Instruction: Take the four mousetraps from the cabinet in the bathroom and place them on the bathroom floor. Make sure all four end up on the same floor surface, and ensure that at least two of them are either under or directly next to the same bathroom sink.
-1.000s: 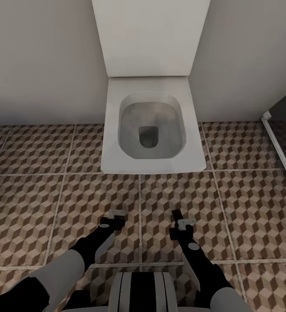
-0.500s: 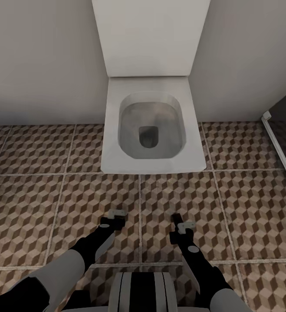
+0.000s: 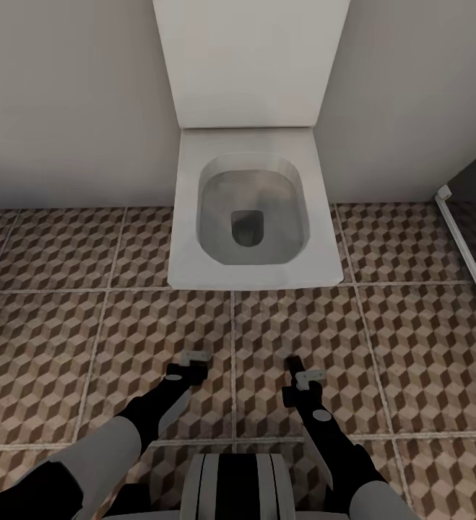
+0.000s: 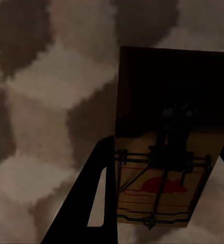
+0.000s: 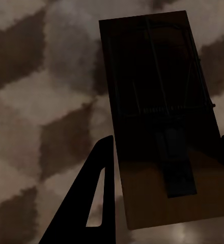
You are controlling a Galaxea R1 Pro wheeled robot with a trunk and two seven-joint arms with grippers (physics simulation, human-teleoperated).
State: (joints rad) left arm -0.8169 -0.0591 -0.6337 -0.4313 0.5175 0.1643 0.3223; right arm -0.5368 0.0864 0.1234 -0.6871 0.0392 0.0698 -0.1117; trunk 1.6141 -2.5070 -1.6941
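Down by the floor, the left gripper (image 3: 194, 359) has a mousetrap (image 4: 165, 168) clamped between its fingers (image 4: 94, 198); up close the board's edge sits against the dark finger, its wire bar and a red mark lit at the near end, while the far half is lost in shadow. The right gripper (image 3: 300, 372) grasps a second mousetrap (image 5: 163, 127) the same way, one long edge against its finger (image 5: 94, 195); most of that board is so dark that the metal parts are only faint lines, and just the near tan strip reads clearly. In both close views the opposite finger is cut off at the frame's edge.

From above, the traps themselves are too small to make out; only pale bits show at each fingertip. Both grippers hang low over the bathroom floor (image 3: 411, 347), either side of a grout line, though whether the boards touch the tiles I cannot tell. Ahead stands a white toilet (image 3: 256, 209), lid up against the grey wall (image 3: 64, 101). A white rail (image 3: 469, 245) is cut off at the right
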